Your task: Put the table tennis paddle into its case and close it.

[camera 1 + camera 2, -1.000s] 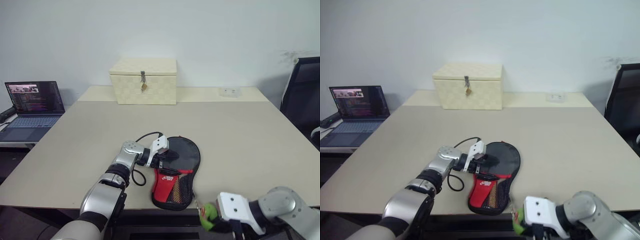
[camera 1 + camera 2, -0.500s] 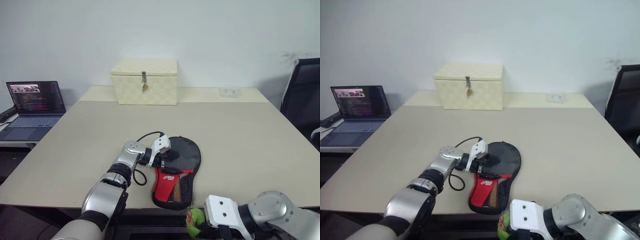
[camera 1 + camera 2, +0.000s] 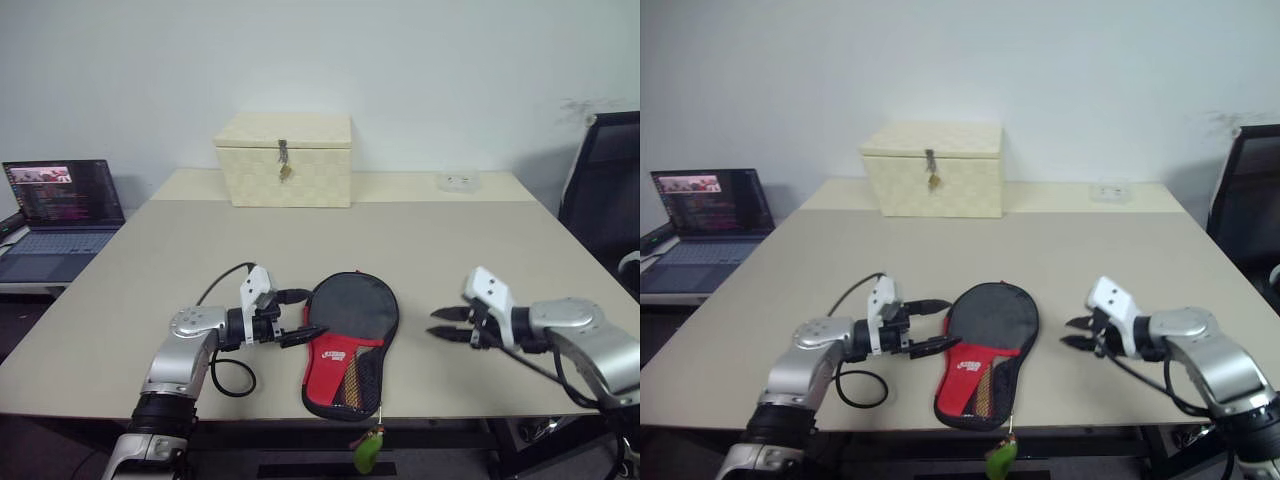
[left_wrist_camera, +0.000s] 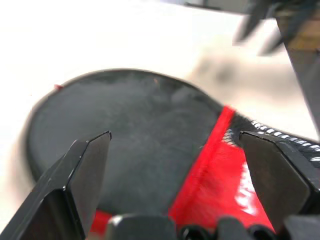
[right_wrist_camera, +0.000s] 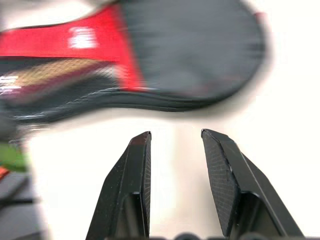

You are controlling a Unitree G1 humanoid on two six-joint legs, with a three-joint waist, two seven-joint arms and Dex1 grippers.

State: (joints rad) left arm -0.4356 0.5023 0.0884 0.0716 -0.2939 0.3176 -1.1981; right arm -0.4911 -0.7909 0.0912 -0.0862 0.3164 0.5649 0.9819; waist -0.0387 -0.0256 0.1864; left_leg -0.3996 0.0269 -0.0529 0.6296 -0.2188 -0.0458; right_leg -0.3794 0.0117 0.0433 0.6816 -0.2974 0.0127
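Both head views look forward and down from the counter's near edge to the far wall, sharing nearly the same scene. Each wrist view looks close along its own pincer at the case; both share that case.

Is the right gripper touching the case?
Apart. In the left eye view, bare table separates the right gripper from the case; the right wrist view also shows table between its fingertips and the case.
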